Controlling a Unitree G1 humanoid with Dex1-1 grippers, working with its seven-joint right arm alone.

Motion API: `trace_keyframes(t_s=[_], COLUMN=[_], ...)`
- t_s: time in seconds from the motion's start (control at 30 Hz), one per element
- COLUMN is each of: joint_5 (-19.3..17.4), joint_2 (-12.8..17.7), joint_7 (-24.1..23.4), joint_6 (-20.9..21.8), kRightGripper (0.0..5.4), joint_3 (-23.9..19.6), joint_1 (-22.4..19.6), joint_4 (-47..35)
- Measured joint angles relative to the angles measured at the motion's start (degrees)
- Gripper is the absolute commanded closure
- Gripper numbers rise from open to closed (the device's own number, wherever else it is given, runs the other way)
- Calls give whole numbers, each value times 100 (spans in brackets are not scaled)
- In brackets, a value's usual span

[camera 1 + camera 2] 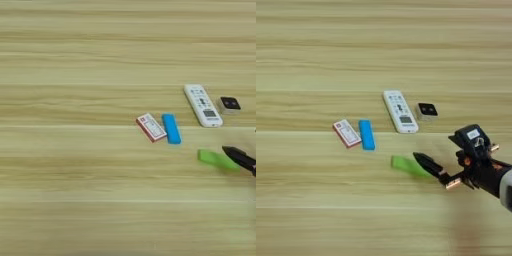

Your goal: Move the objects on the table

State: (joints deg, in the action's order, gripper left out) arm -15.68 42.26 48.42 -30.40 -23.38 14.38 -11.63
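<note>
The table fills both views, a light wood surface with horizontal grain, and the small things lie in the right half of the frame. Near the middle lies the red-and-white card box, flat and turned at a slant, and just beside it on its right the blue bar, almost touching it. Further right and a little higher is the white remote, with its buttons up and its long side running from upper left to lower right. To the right of the remote, close but apart from it, sits the small black-topped block. Below the remote, in the lower right part of the frame, lies the green bar, slanted with its right end lower. The right gripper enters from the right edge at this height, with the silver forearm behind it. One black finger points to the left and its tip lies over the right end of the green bar; whether it touches the bar or only hovers above it I cannot say. Only this one finger shows clearly, but the gripper is spread.
</note>
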Motion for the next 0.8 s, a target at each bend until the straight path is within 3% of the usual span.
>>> trace_keyframes(t_s=[0.13,0.3,0.53,0.8], joint_5=[80,359,734,809], joint_2=[25,44,-35,-130], joint_7=[490,593,180,-125], joint_6=[371,607,888,1162], kRightGripper=[5,5,5,5], joint_3=[248,559,947,1115], joint_1=[325,380,-174,-623], joint_4=[1,294,892,1392])
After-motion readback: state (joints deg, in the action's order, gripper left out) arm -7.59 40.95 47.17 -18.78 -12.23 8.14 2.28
